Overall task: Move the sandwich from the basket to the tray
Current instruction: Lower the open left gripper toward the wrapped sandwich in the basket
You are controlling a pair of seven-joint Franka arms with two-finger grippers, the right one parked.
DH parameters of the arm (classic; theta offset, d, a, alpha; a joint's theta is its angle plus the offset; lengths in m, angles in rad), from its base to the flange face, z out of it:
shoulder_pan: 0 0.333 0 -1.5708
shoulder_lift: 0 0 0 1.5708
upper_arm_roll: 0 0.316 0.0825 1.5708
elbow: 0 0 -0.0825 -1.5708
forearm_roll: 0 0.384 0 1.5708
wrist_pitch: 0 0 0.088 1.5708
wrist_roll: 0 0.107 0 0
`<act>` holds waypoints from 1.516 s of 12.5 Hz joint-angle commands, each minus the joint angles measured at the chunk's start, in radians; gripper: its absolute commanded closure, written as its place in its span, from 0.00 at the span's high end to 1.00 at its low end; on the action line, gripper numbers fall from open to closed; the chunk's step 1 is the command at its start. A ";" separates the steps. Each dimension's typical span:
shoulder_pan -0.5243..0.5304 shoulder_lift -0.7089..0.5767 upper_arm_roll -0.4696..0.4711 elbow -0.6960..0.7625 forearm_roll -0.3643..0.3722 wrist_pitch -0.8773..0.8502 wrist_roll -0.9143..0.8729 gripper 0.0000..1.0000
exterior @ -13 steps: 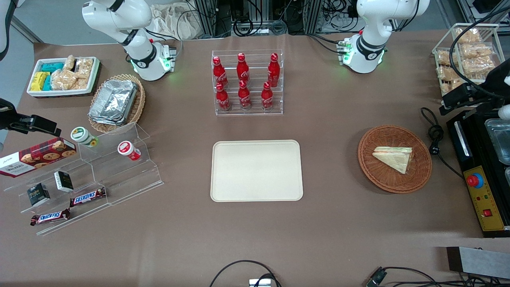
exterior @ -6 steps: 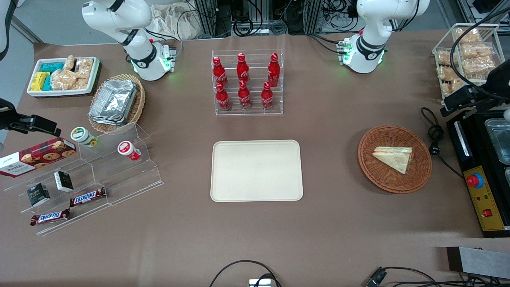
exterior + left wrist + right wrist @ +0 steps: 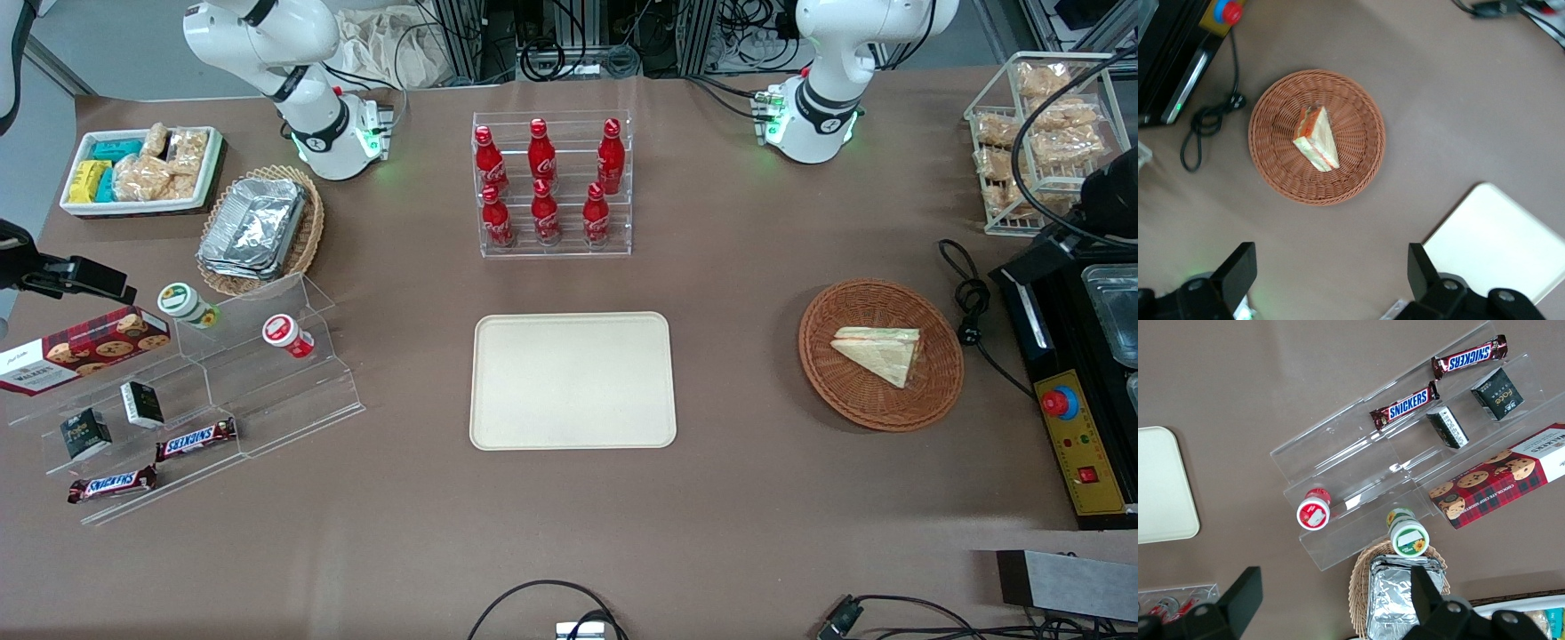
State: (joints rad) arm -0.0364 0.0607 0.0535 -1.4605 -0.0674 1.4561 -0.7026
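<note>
Sandwich (image 3: 1315, 139) in basket (image 3: 1365, 107), well apart from gripper (image 3: 1328, 277) fingers (image 3: 1238, 270)

Tray (image 3: 1501, 243) cut off by edge; hand (image 3: 1328, 277) fingertips in view.

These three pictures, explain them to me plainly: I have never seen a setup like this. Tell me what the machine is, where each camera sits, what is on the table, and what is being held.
Two white robot arms are bolted to a brown table. One picture looks down on the table from the front. The other two come from cameras on the arms' wrists.

Only one arm works. Its gripper, a two-finger claw, is open, holds nothing and hangs high above the table, looking down on the basket.

The sandwich lies in that round wicker basket. It is meant to go onto the cream tray, which lies at the middle of the table, nothing on it.

Also there: a clear rack of red cola bottles, and toward the parked arm's end, chocolate bars and a cookie box on clear steps.
</note>
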 commanded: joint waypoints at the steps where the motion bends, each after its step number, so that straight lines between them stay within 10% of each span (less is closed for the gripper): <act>1: 0.003 0.039 0.026 -0.041 0.000 0.036 -0.098 1.00; 12: 0.001 -0.064 0.066 -0.740 -0.011 0.786 -0.098 1.00; 19: 0.006 0.045 0.091 -0.788 -0.017 0.872 -0.078 1.00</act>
State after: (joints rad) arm -0.0325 0.0790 0.1344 -2.2387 -0.0751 2.2870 -0.7869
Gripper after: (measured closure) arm 0.000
